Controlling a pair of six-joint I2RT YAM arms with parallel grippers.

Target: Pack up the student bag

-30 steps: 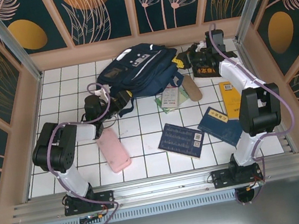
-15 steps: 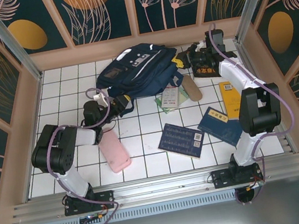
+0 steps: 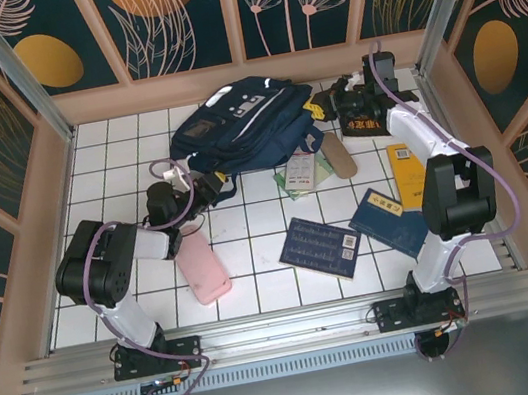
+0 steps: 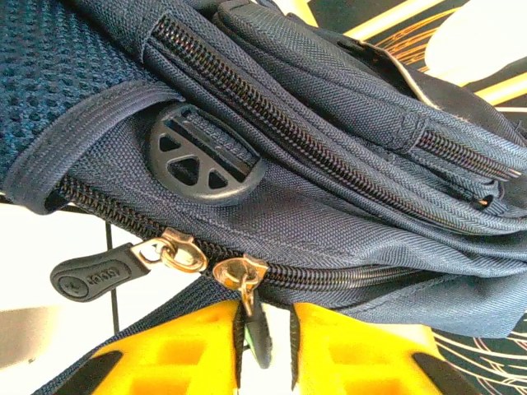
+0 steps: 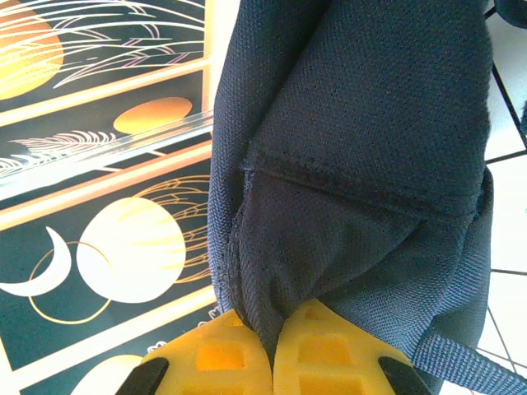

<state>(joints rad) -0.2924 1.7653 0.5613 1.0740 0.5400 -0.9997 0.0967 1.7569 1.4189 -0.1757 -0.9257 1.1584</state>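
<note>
The student bag (image 3: 247, 124), navy blue with white patches, lies at the back middle of the tiled table. My left gripper (image 3: 225, 186) is at its near-left edge. In the left wrist view its yellow fingers (image 4: 173, 354) stand narrowly apart around a black zipper pull tab (image 4: 257, 329) hanging from a brass slider on the bag (image 4: 329, 164). The tab rests against the left finger, with a thin gap on the right. A second pull (image 4: 90, 276) lies to the left. My right gripper (image 3: 320, 107) is shut on a fold of the bag's dark fabric (image 5: 370, 123) at its right end.
A pink pouch (image 3: 201, 267) lies near the left arm. Two dark-blue books (image 3: 321, 245) (image 3: 390, 220), a yellow book (image 3: 405, 174), a green-white booklet (image 3: 301, 173) and a tan case (image 3: 338, 156) lie in front of and right of the bag. Walls enclose the table.
The left gripper has drawn slightly back from the bag and its jaws have narrowed around the zipper pull. The right arm has not moved.
</note>
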